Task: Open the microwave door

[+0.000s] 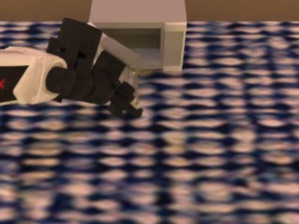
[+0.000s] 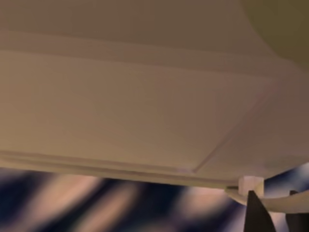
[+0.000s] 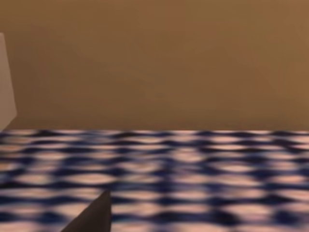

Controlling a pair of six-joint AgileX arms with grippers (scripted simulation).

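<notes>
The left arm [image 1: 32, 77] is seen entering from the tabletop's [image 1: 210, 154] left edge, reaching toward the far edge. The left gripper [image 1: 132, 103] is placed at the free edge of the microwave door [image 1: 120, 52], just in front of the microwave [image 1: 140, 32]. In the left wrist view the dark fingertips [image 2: 256, 212] are seen right at the door's handle [image 2: 251, 184], at the door's [image 2: 120, 111] outer edge; they seem closed around it, but the contact itself is only partly shown, at the frame's border.

The microwave is located at the tabletop's far edge, left of centre. The door is swung out toward the left and front, angled away from the body, hinged at the microwave's left side. The cavity [image 1: 140, 44] is exposed, shown as a darker recess. The narrow control panel [image 1: 174, 46] is fixed on the front's right side.

The right arm is not seen in the top view. In the right wrist view only patterned tabletop [image 3: 193, 179], the brown wall [image 3: 169, 58], a pale sliver of the microwave [image 3: 6, 82] and a dark wedge near the frame's border are shown. Finger state on the right gripper: cannot tell.
</notes>
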